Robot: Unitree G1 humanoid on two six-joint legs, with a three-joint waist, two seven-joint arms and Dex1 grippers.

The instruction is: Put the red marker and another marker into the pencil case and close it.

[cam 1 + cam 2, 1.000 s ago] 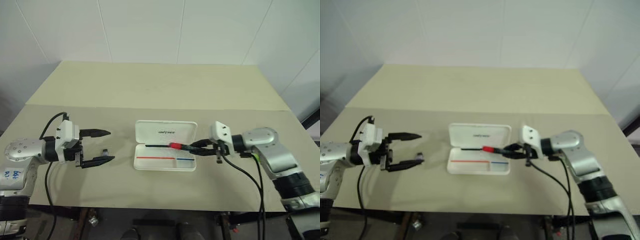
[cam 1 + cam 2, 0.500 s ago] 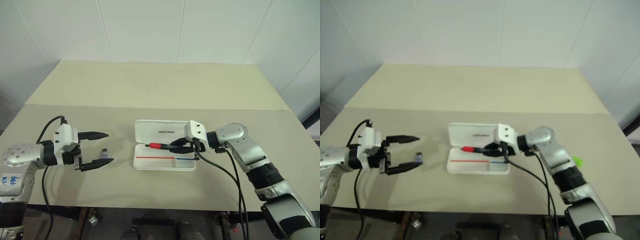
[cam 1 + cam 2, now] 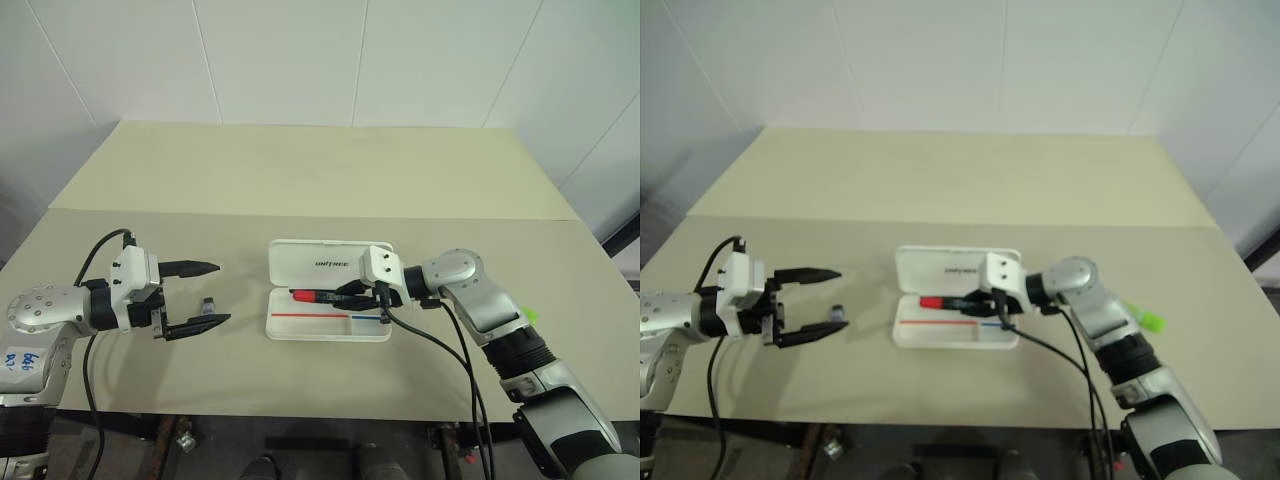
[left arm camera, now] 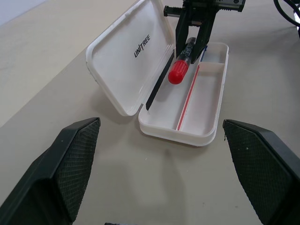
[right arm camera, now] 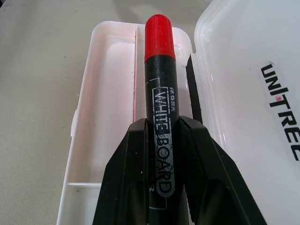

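My right tool (image 3: 352, 295) grips the black barrel of the red marker (image 3: 318, 297), both fingers pressed against its sides, with the red cap pointing away from the wrist. The marker hangs over the open pencil case (image 3: 330, 303), which lies near the front edge of the bench (image 3: 300, 180) with its lid propped up on the far side. In the left wrist view the marker sits above the tray's long compartment, close to the hinge side, with the cap tilted downward. The step in hand, as I judge it, is the release of the marker into the tray. To do this well, I bring the barrel parallel to the long walls, keep it clear of the raised lid and of the short divider at the near end, and lower it until the cap nearly meets the floor of the tray before I part the fingers; a drop from height may bounce it out. My left tool (image 3: 196, 297) is spread fully wide and holds nothing, well apart from the case on the left. The lime-green highlighter (image 3: 1146, 320) lies on the bench beyond my right forearm, awaiting the next pick.
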